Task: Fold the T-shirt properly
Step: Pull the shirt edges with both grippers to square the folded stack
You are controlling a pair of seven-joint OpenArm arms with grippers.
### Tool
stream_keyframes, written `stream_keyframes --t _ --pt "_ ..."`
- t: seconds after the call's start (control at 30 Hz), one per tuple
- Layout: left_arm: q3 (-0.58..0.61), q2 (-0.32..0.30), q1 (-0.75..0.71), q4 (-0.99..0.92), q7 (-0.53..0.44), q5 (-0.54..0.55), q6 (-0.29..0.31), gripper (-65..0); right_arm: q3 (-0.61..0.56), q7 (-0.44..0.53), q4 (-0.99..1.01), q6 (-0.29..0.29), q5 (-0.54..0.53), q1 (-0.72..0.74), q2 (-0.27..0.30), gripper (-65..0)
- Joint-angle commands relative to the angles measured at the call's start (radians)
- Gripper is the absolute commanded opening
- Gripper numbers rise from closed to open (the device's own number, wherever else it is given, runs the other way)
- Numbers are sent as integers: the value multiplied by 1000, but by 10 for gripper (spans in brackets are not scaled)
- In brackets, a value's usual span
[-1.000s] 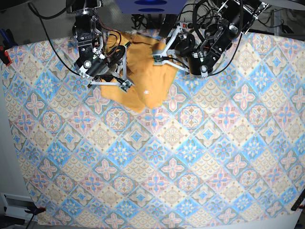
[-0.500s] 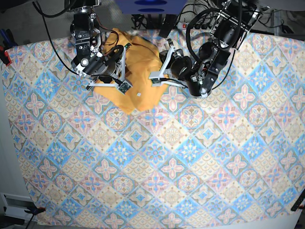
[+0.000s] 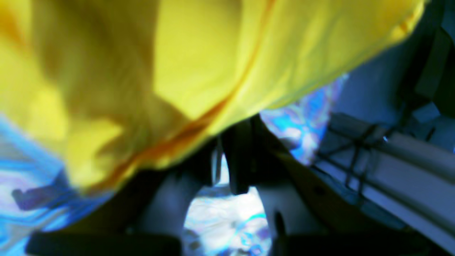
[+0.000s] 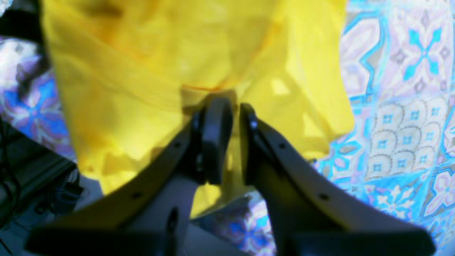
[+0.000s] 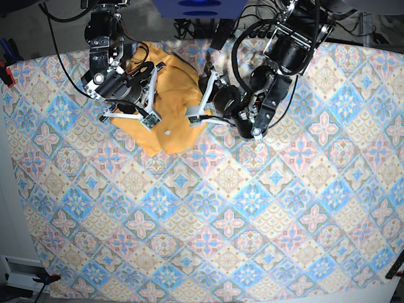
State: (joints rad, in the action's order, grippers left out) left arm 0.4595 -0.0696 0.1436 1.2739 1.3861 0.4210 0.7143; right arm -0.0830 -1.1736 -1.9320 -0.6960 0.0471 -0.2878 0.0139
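Observation:
The T-shirt [image 5: 169,95] is a bunched mustard-yellow heap at the back of the table, between my two arms. My right gripper [image 5: 149,120] grips its left front edge; in the right wrist view the gripper [image 4: 233,106] is shut on a fold of the T-shirt [image 4: 142,64], with cloth showing between the dark fingers [image 4: 215,135]. My left gripper [image 5: 194,115] holds the right front edge. In the blurred left wrist view that gripper [image 3: 227,142] is shut on the T-shirt [image 3: 199,60] along a reddish seam, and cloth hangs over the fingertips.
A blue-and-pink diamond-patterned tablecloth [image 5: 240,214] covers the whole table. Black cables [image 5: 252,25] and a blue unit [image 5: 199,6] sit behind the back edge. A red clamp [image 5: 7,76] grips the left edge, another clamp [image 5: 49,278] the front left corner.
Both arms have moved left and toward the table's front, dragging the shirt with them. The left arm has swung down and inward. Both grips stay closed on the cloth.

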Motion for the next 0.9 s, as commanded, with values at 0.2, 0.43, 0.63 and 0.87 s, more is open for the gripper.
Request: stream_keyframes --t 0.2,0.43,0.63,0.87 --pt "-124 -17 67 5 3 -72 -16 -569 -8 10 -17 -2 -6 3 31 -568" --pt "-117 30 98 -125 -63 -72 -16 -569 -7 10 -17 -2 -6 3 33 -568" --pt "-40 12 115 -208 -63 -64 -16 -572 1 10 -17 -2 -6 3 36 -568" --pt "-43 37 121 -208 -77 -61 -16 -569 -7 10 -17 -2 -6 3 36 -568"
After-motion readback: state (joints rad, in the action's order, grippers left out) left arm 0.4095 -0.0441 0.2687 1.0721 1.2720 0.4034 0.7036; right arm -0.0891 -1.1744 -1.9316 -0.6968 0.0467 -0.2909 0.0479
